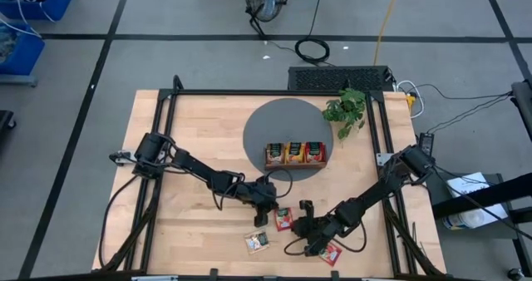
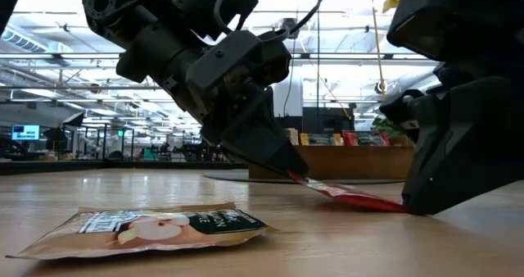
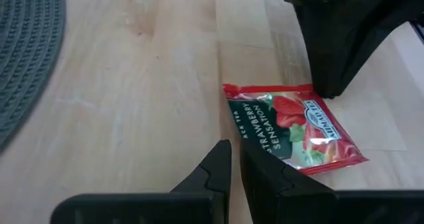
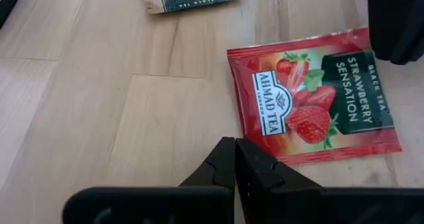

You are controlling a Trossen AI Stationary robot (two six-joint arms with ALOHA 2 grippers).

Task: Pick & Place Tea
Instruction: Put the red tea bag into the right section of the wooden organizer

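Note:
A red strawberry tea sachet [image 1: 284,219] lies on the wooden table between both grippers, also seen as sachet [image 3: 295,128] and sachet [image 4: 315,105]. My left gripper [image 1: 271,203] is shut at one corner of it. My right gripper [image 1: 304,218] is shut at the opposite edge. In the low view the sachet [image 2: 344,193] slants up from the table toward my left gripper [image 2: 291,169]. A beige vanilla sachet [image 1: 257,242] lies flat nearer the table's near edge, and a second red sachet [image 1: 331,253] lies by the right arm. More sachets stand in the wooden tray [image 1: 295,154]. My left gripper meets the red sachet at its corner [image 3: 244,136], slanting down from the table's left and far side. That corner [image 2: 300,177] is raised off the table at the fingertips; the opposite end stays on the wood. The fingers hide whether the corner sits between them. My right gripper stands with shut fingers against the sachet's opposite edge [image 3: 318,95], coming down from the table's right. The outer side of one finger [image 4: 265,168] overlaps that edge. The sachet's low end [image 2: 393,205] lies on the table at the fingertip.
The tray sits on a round grey mat [image 1: 274,123] beyond the grippers. A small green plant [image 1: 347,110] stands at the table's far right. Bare wood [image 1: 191,223] lies left of the sachets. The black frame rail [image 1: 391,223] runs along the right side.

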